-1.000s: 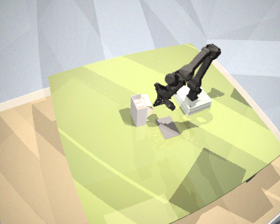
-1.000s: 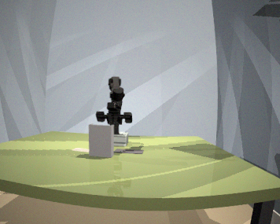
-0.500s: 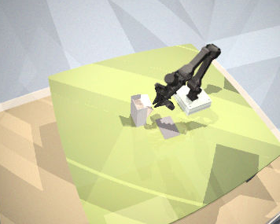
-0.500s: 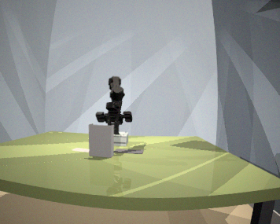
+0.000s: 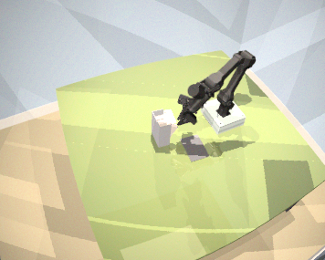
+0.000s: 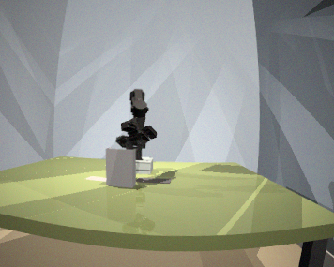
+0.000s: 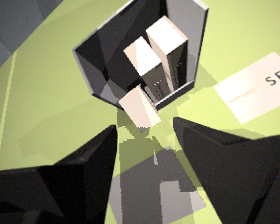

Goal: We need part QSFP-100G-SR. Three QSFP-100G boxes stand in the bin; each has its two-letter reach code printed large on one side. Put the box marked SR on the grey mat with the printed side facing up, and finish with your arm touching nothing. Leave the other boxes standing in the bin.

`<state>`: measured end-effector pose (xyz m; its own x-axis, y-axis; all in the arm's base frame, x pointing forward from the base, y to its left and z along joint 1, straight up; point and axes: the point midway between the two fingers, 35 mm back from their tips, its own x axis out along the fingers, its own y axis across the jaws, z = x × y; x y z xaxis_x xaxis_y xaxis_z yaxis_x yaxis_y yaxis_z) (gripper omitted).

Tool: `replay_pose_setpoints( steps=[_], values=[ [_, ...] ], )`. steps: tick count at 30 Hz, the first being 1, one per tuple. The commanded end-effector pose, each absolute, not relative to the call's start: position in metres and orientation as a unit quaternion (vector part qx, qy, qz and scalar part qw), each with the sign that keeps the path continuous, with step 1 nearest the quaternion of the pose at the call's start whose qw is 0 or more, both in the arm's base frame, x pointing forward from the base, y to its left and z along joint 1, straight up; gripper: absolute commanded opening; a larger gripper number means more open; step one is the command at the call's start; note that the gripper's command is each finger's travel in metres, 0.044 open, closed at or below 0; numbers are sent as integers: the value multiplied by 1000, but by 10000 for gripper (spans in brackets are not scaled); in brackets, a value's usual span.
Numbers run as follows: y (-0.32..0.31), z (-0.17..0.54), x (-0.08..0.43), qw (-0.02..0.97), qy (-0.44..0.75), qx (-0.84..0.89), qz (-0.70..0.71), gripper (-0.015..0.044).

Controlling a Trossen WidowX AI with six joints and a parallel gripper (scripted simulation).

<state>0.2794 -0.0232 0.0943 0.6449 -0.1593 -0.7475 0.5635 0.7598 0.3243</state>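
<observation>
Tilted box ahead of a half-open claw

We find the gripper (image 5: 180,123) (image 6: 135,139) (image 7: 144,125) about half open, nothing between its fingers. In the wrist view, a pale tilted box (image 5: 173,128) (image 7: 140,107) leans out over the near rim of the grey bin (image 5: 161,135) (image 6: 121,168) (image 7: 192,25), just beyond the fingertips and roughly in line with the gap. The left standing box (image 7: 145,57) and right standing box (image 7: 167,37) are side by side inside the bin. We cannot tell which of the three is the SR box (no reach code is readable on any side we see). The grey mat (image 5: 194,149) (image 6: 159,182) (image 7: 187,210) lies on the green table (image 5: 149,192) (image 6: 176,212) (image 7: 45,115), near the bin, partly shadowed. A pale card (image 7: 248,97) with dark lettering, cut off by the frame edge, lies beside the bin.
</observation>
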Motion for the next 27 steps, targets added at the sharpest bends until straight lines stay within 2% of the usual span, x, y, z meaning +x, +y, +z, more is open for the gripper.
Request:
replay_pose_setpoints(
  steps=[1, 27],
  values=[
    [-23, 96, 280, 845, 362, 320, -228, 237],
    [-25, 109, 284, 637, 292, 604, -378, 237]
  ],
)
